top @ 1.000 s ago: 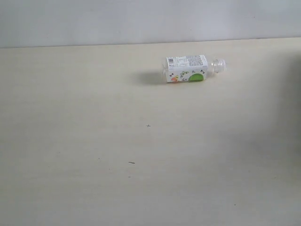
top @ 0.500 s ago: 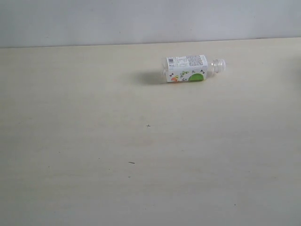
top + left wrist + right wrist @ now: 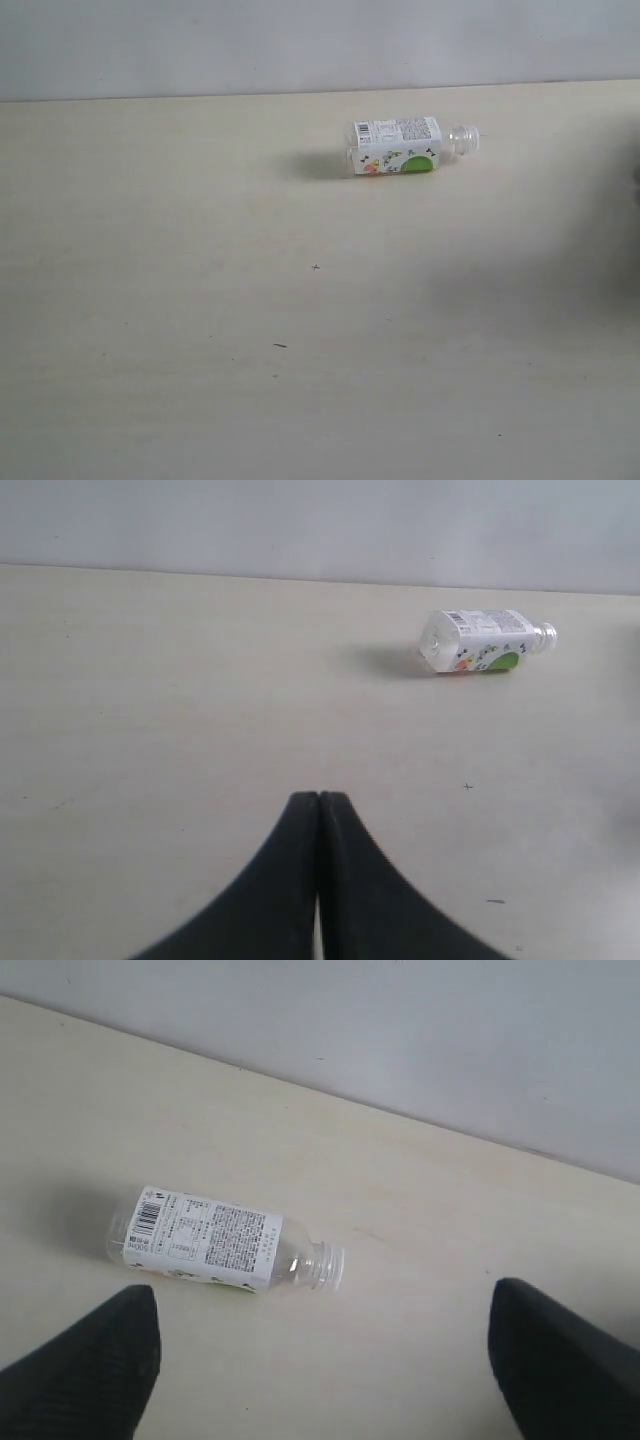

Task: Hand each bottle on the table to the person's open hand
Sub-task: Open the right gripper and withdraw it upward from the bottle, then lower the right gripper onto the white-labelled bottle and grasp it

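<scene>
One clear bottle with a white-and-green label (image 3: 410, 146) lies on its side at the back right of the cream table (image 3: 200, 300), cap pointing right. The left wrist view shows the same bottle (image 3: 483, 653) far ahead of my left gripper (image 3: 319, 798), whose black fingers are pressed together on nothing. In the right wrist view the bottle (image 3: 220, 1243) lies just beyond my right gripper (image 3: 325, 1335), which stands wide open with its fingers (image 3: 100, 1360) spread to either side. Neither gripper appears in the exterior view. The other bottles and the person's open hand are out of view.
A grey wall (image 3: 300, 45) runs behind the table's far edge. A dark shadow (image 3: 620, 240) falls across the table's right side. Tiny dark specks (image 3: 279, 346) dot the surface.
The bottle has not moved. The shadow at the right edge of the table faded half a second ago and has now grown darker again.
</scene>
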